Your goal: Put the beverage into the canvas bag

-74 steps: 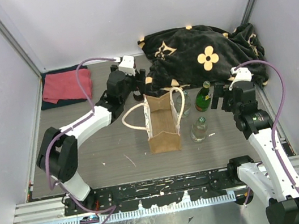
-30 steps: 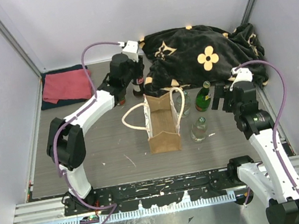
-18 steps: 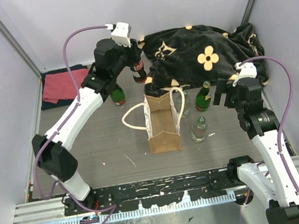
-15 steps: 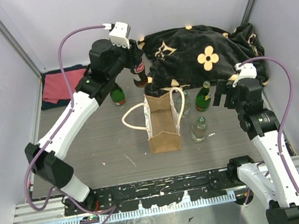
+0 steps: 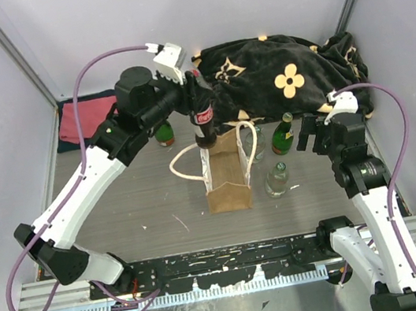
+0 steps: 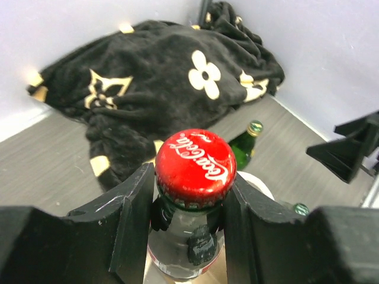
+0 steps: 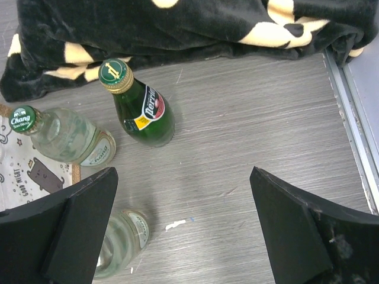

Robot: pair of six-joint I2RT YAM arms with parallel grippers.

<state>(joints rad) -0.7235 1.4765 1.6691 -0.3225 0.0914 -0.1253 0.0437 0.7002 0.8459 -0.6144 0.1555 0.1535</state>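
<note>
My left gripper [image 5: 197, 100] is shut on the neck of a Coca-Cola bottle [image 5: 203, 120] with a red cap [image 6: 196, 160]. It holds the bottle upright in the air above the far edge of the tan canvas bag [image 5: 225, 178]. The bag stands upright in the middle of the table with cream looped handles [image 5: 183, 163]. In the left wrist view the fingers [image 6: 133, 210] clamp just under the cap. My right gripper [image 5: 317, 131] is open and empty at the right, over bare table [image 7: 249, 148] beside the bottles.
A green Perrier bottle [image 7: 139, 106], a clear Chang bottle [image 7: 62, 133] and another clear bottle [image 7: 121, 239] stand right of the bag. A green bottle [image 5: 163, 133] stands behind my left arm. A black flowered blanket [image 5: 283, 79] lies at the back, a red towel [image 5: 86, 120] at back left.
My left gripper closed on the Coca-Cola bottle at the back, lifted it and carried it right and forward to above the bag. The right arm barely moved.
</note>
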